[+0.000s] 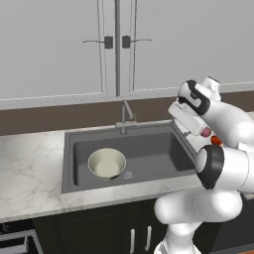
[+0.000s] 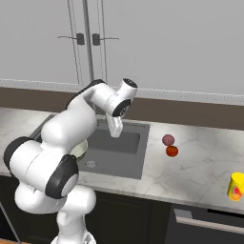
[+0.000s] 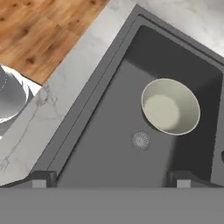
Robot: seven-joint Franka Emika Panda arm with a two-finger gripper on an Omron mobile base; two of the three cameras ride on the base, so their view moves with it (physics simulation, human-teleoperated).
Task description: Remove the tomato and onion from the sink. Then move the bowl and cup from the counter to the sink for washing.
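Your inventory, operator: bowl (image 1: pixel 106 163) upright in the sink (image 1: pixel 149 154), just beside the drain (image 3: pixel 140 141). Onion (image 2: pixel 168 139) and tomato (image 2: pixel 172 151) touching on the counter (image 2: pixel 200 167) right of the basin. Cup (image 2: pixel 236 186) well apart, far right. Gripper (image 3: pixel 111 178) above the sink, jaws fully spread, holding nothing.

the white arm rises from its base, folds at the dark elbow joint and reaches forward, its wrist bent so the tool (image 3: pixel 111 177) points down. the two dark fingertips (image 3: pixel 41 178) stand wide apart with nothing between them. the hand hangs in the air, touching nothing.
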